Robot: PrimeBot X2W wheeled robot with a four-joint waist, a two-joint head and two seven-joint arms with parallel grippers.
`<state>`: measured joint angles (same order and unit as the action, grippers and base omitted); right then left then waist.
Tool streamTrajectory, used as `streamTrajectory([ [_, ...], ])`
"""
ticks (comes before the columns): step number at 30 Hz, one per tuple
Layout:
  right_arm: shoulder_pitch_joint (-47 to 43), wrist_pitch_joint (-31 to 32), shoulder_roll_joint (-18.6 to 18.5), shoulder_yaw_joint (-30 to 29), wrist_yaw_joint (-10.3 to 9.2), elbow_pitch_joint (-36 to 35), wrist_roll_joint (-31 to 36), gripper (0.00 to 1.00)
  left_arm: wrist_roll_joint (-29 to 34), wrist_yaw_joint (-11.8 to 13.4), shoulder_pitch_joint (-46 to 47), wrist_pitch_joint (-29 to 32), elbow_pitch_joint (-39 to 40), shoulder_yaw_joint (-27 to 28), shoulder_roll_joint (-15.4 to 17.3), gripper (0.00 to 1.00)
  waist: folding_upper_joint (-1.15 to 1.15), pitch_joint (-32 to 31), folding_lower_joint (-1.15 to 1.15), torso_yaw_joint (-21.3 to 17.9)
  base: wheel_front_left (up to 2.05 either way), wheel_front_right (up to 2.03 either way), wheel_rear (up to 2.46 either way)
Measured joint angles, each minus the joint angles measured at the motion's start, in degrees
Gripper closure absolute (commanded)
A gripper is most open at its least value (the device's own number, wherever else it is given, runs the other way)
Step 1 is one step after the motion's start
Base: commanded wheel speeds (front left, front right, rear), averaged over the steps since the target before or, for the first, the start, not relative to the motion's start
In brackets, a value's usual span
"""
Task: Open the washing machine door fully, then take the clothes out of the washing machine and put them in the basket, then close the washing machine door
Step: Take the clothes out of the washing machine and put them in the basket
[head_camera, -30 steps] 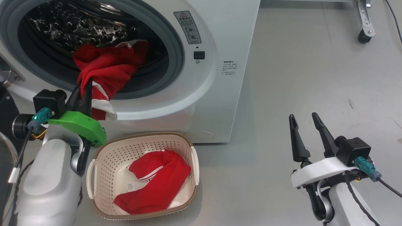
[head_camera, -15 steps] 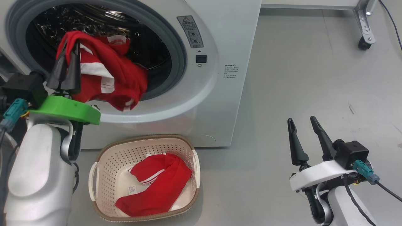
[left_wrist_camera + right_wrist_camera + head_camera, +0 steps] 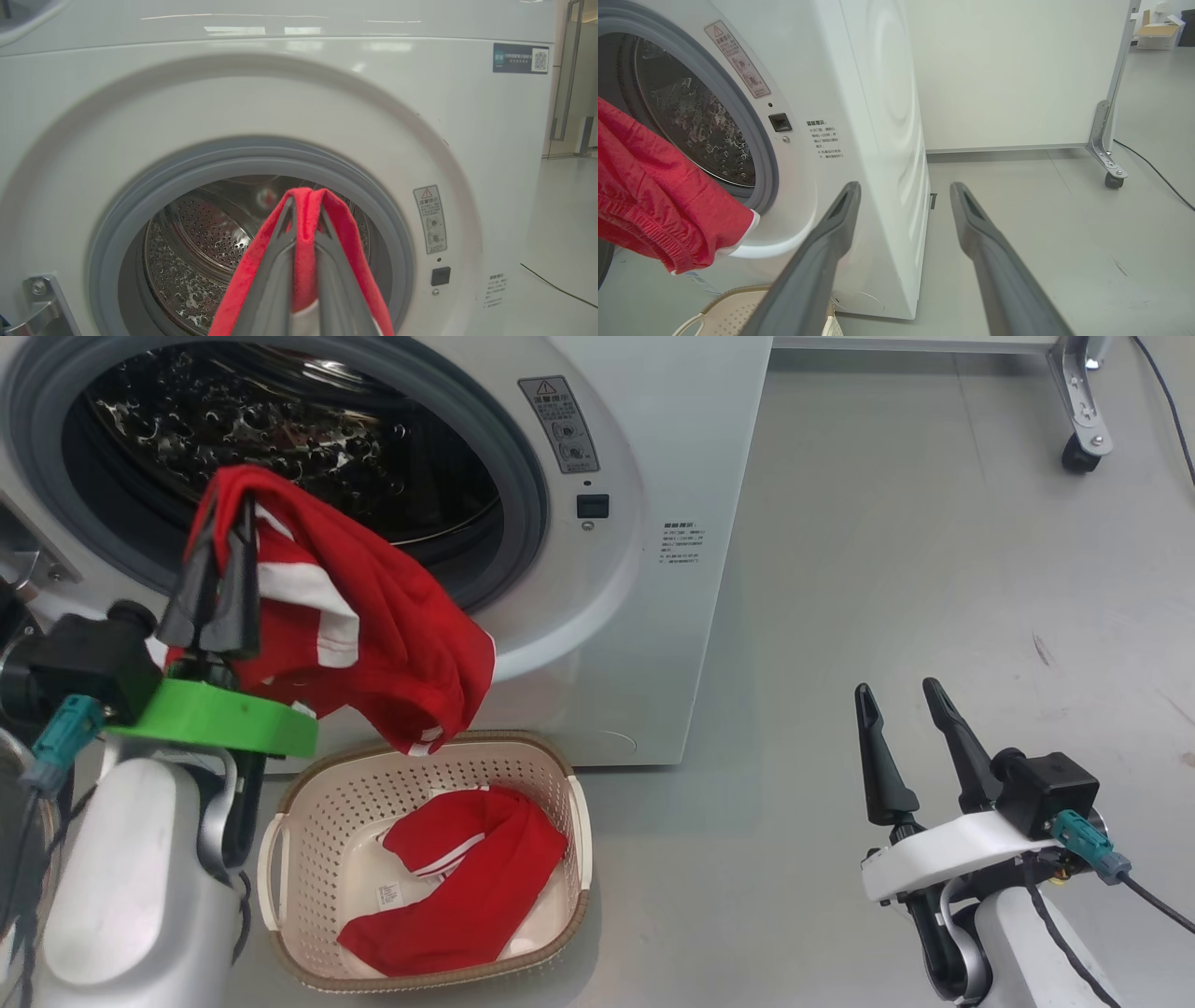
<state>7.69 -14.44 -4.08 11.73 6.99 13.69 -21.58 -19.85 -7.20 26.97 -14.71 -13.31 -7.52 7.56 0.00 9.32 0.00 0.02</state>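
Garment (image 3: 373,625), red, hangs centre left pinched in left tool (image 3: 227,513), hem perhaps touching basket (image 3: 308,784); right tool (image 3: 898,688), lower right, spread.

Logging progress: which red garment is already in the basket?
The crumpled red garment lying inside the basket; the other garment hangs from the shut left gripper.

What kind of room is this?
Probably a test room or lab set up for laundry, not a home: a washing machine and basket stand on a bare grey floor, near a panel on wheels.
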Motion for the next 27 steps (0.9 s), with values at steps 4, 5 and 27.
streamTrajectory([
  [4, 0.0, 0.0, 0.01, -0.04, 0.0, -0.4, 0.0, 0.0, -0.14, -0.01, -2.86, 0.36, -0.69, -2.04, -0.08, 1.0, 0.0, 0.79, 0.0, -0.04, 0.0, 0.0, 0.0],
  [5, 0.01, 0.0, 0.0, -0.04, 0.0, -0.51, 0.0, 0.0, -0.18, -0.01, -3.24, 0.62, -0.71, -2.45, -0.09, 1.0, 0.0, 1.05, 0.0, -0.04, 0.0, 0.0, 0.0],
  [27, 2.84, 0.0, 0.11, 1.13, 0.0, -2.33, 0.01, 0.0, -0.24, -0.12, -8.14, 8.88, -9.09, -6.89, 2.31, 1.0, 0.0, 9.9, 0.0, -1.5, 0.0, 0.0, 0.0],
])
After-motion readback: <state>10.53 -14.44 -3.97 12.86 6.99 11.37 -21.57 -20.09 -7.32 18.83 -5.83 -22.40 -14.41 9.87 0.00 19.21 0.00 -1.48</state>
